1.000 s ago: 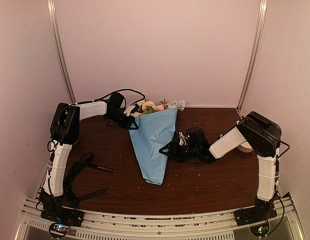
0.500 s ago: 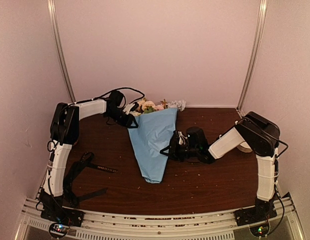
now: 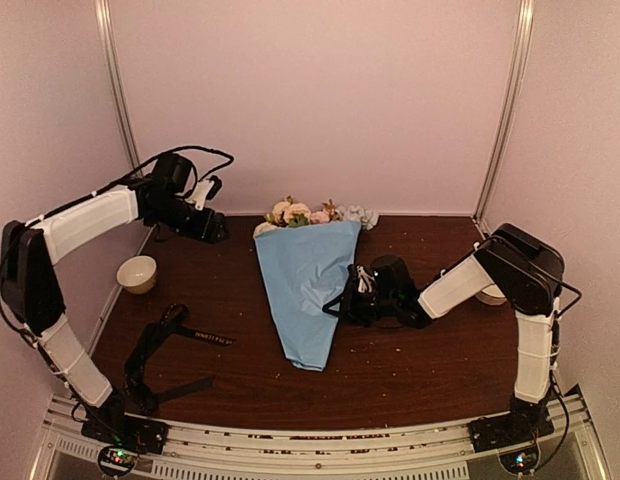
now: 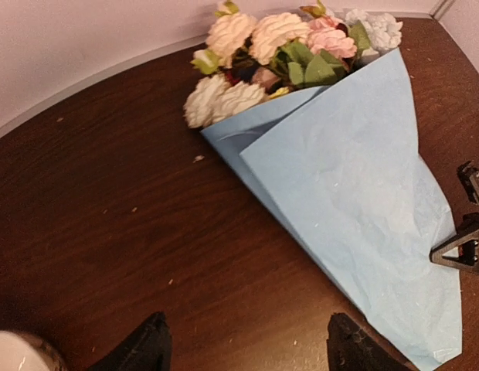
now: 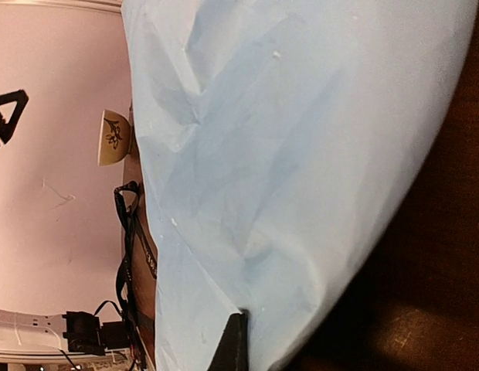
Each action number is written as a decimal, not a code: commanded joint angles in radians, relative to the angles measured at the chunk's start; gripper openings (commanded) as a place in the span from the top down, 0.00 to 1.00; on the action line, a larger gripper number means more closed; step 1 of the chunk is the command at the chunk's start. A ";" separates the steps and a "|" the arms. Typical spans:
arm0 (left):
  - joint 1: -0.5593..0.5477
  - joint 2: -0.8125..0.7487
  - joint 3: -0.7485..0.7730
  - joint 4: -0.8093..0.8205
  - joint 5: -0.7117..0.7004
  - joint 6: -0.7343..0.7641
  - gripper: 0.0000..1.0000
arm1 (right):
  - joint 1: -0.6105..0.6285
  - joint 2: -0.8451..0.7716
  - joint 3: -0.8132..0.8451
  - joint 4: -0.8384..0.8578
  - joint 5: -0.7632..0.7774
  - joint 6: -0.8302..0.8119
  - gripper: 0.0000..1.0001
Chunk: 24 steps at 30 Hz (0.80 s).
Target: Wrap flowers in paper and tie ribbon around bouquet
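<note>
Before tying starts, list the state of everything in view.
bouquet: wrapped, lying flat, untied.
flowers: heads poking out the wide end.
paper: folded into a cone.
ribbon: loose on the table, untied.
bowl: upright.
left gripper: open, empty, away from bouquet.
right gripper: shut on the paper's edge.

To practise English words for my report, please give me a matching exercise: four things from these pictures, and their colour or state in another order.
1 bouquet
2 ribbon
3 bowl
4 left gripper

A open, empty
B black, lying flat
C blue, in the middle
D cream, left edge

Pairs: 1-C, 2-B, 3-D, 4-A
</note>
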State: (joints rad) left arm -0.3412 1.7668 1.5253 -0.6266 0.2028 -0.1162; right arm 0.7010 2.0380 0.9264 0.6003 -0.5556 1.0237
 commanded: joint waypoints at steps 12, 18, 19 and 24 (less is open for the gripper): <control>0.099 -0.045 -0.438 -0.147 -0.353 -0.117 0.27 | 0.032 -0.086 0.044 -0.169 -0.010 -0.166 1.00; 0.099 -0.039 -0.447 -0.122 -0.336 -0.110 0.97 | 0.032 -0.096 0.037 -0.181 -0.010 -0.179 1.00; 0.099 -0.061 -0.448 -0.113 -0.325 -0.106 1.00 | 0.032 -0.096 0.038 -0.183 -0.012 -0.180 1.00; 0.036 -0.299 -0.387 -0.090 -0.321 0.005 1.00 | 0.031 -0.106 0.037 -0.213 0.005 -0.196 1.00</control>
State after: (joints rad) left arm -0.2478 1.6794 1.0763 -0.7597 -0.1158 -0.2073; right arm 0.7242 1.9766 0.9577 0.4175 -0.5461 0.8585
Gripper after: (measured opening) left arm 0.017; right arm 0.007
